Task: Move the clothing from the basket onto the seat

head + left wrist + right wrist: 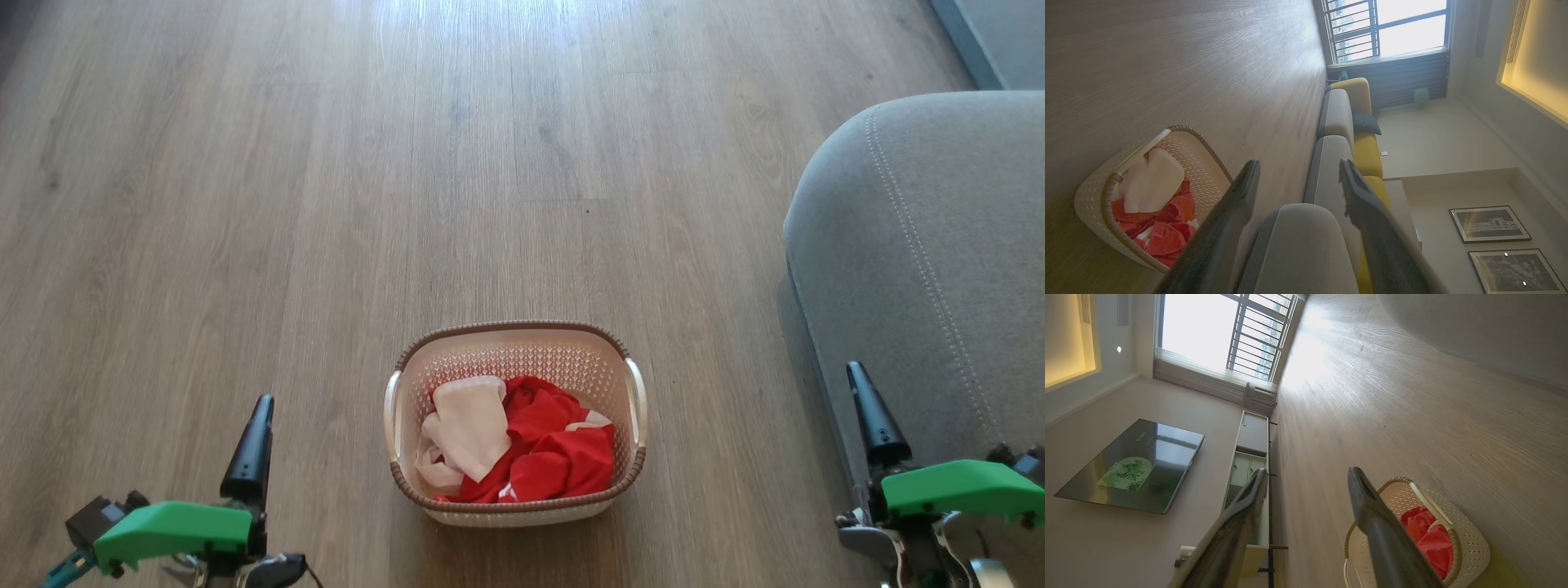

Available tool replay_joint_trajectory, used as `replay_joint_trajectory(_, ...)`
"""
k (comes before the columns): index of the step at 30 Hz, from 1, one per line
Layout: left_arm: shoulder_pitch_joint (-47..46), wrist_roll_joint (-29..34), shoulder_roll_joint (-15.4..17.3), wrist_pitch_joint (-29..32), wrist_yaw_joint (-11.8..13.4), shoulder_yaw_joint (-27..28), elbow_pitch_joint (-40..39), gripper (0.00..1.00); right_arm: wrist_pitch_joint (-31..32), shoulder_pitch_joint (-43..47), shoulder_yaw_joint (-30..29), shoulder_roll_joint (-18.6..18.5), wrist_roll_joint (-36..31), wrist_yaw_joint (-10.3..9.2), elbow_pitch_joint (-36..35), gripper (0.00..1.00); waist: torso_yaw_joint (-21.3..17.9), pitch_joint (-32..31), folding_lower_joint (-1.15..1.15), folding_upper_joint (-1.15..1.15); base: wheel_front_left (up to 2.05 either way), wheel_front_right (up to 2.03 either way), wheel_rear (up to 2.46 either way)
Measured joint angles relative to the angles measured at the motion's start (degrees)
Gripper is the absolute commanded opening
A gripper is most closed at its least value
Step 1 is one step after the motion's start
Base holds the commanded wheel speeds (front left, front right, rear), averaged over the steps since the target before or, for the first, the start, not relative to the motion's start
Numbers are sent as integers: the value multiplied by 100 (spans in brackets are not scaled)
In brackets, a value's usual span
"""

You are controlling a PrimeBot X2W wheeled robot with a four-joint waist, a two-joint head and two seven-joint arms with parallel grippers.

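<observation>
Clothing (531, 445) is all inside the basket (514, 329), which stands on the wooden floor (326, 204) between the left gripper (1299, 165) and the right gripper (1308, 471), a little ahead of both and lower than them. Both grippers have their jaws spread wide, and they hold nothing. The seat (922, 245) is just beside the right gripper, on its outer side, and well apart from the left gripper. We judge that the task is at its first step: the pile is not yet touched. The next move calls for one gripper to go down past the rim and close on a fold of fabric, not on the basket wall. The clothing is soft and crumpled, bright red, with a pale cream piece on the left gripper's side. The basket is cream plastic with small holes, a brown woven-look rim and two side handles. The seat is grey upholstery with a rounded corner and a line of pale stitching.
</observation>
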Motion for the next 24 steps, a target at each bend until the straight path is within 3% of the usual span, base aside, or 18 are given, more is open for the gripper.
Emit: replay_joint_trajectory(24, 3, 1809, 0, -382, 0, -138, -226, 100, -396, 1, 197, -1, -2338, 0, -188, 100, 0, -1, 0, 0, 0, 0, 0)
